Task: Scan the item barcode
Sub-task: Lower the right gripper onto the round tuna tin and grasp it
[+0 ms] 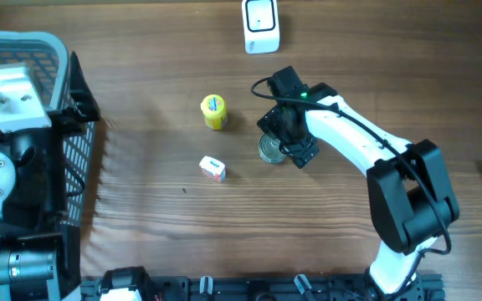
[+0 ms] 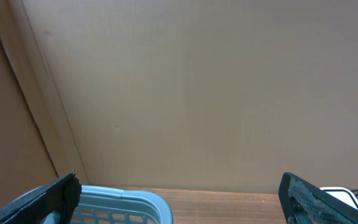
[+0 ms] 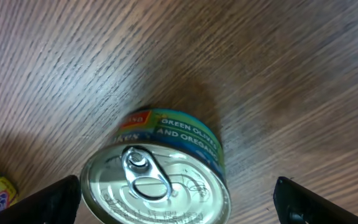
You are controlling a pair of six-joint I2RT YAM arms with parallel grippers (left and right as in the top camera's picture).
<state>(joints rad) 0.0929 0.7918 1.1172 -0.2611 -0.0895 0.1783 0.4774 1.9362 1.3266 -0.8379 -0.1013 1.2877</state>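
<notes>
While the right claw (image 3: 178, 202) hung just above the can (image 3: 157, 177), its jaws stood wide apart, one to each side, and nothing was gripped. The can sat upright on the tabletop (image 3: 260, 74), ring-pull lid up, near the middle of the work area. By my reading the task had barely begun: the can was not lifted, and closing on it, carrying it and showing its code all remained to be done.

Only the right wrist camera gave me the lid and the olive label. I found no barcode on the side it showed, so I could not tell where the code sat. From overhead the arm hid part of the can, but that view alone laid out the rest. A small box (image 1: 212, 169) and a yellow tub (image 1: 213, 112) lay to one side of the can, well apart from it. At the far edge stood a white device (image 1: 261, 25), which I took for the scanner.

Farthest off, the left claw (image 2: 182, 200) was also spread open and empty, parked over the basket (image 2: 123, 202). Its camera showed little beyond the basket rim and a bare wall.
</notes>
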